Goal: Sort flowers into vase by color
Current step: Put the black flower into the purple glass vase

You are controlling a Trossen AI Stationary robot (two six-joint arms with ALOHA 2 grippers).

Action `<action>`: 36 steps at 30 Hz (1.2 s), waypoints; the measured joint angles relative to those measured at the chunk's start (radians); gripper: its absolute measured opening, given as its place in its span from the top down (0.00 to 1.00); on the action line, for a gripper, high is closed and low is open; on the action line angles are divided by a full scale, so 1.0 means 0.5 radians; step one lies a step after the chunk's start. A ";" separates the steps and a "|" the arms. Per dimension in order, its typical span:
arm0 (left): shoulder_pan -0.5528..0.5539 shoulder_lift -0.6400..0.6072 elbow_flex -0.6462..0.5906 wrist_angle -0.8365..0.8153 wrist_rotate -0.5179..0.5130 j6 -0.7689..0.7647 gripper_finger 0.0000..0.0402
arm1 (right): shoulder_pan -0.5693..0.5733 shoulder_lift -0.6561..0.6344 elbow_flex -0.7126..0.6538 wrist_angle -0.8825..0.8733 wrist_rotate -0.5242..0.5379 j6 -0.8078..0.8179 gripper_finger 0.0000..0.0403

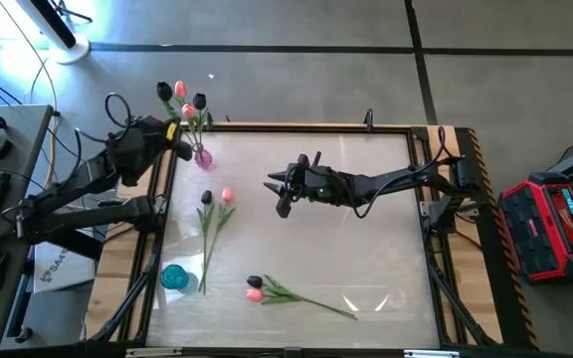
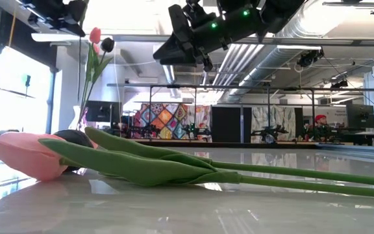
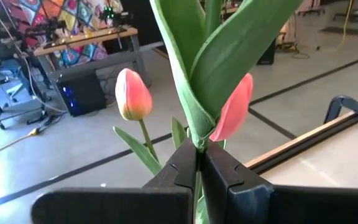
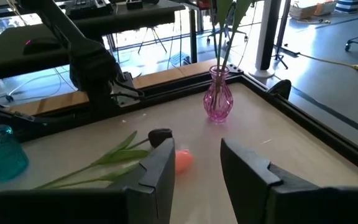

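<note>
**Hovering near the next pair of tulips as one stem is being seated in the pink vase**

Hovering above the middle of the tabletop (image 1: 366, 259), the right tool (image 1: 279, 191) is standing partly open and empty, its fingers pointing toward the left side. Below and just beyond it, a dark tulip (image 1: 206, 198) and a pink tulip (image 1: 228, 195) are lying side by side, heads toward the far edge and stems running back toward the near edge, so their long axis is lying crosswise to the tool's reach. The right arm is looking the nearer of the two for that pair. At the far left corner the left tool (image 1: 175, 130) is clamping shut on a green stem (image 3: 197, 118) above the pink glass vase (image 1: 203, 156), where pink and dark heads are already standing together. A second pair (image 1: 255, 289) is lying near the front edge, stems trailing rightward, and a teal vase (image 1: 174, 276) is waiting empty at the front left.
</note>
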 joint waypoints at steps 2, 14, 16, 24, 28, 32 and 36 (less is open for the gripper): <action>0.072 0.022 0.000 0.003 0.063 -0.005 1.00 | 0.000 0.000 0.000 -0.017 -0.001 -0.008 0.71; 0.370 0.043 -0.165 0.087 0.394 -0.179 1.00 | -0.002 0.000 0.000 -0.120 0.000 -0.013 0.71; 0.403 0.050 -0.181 0.093 0.427 -0.195 1.00 | -0.002 0.000 0.000 -0.120 0.000 -0.013 0.71; 0.477 0.051 -0.300 0.083 0.446 -0.245 1.00 | -0.022 0.001 0.000 -0.193 0.002 0.030 0.71; 0.480 0.056 -0.310 0.089 0.474 -0.247 1.00 | -0.037 0.001 0.000 -0.255 0.005 0.054 0.70; 0.479 0.054 -0.310 0.096 0.535 -0.247 0.95 | -0.038 0.001 0.000 -0.304 0.018 0.055 0.70; 0.479 0.054 -0.310 0.053 0.539 -0.256 0.84 | -0.037 0.001 0.000 -0.347 0.019 0.057 0.70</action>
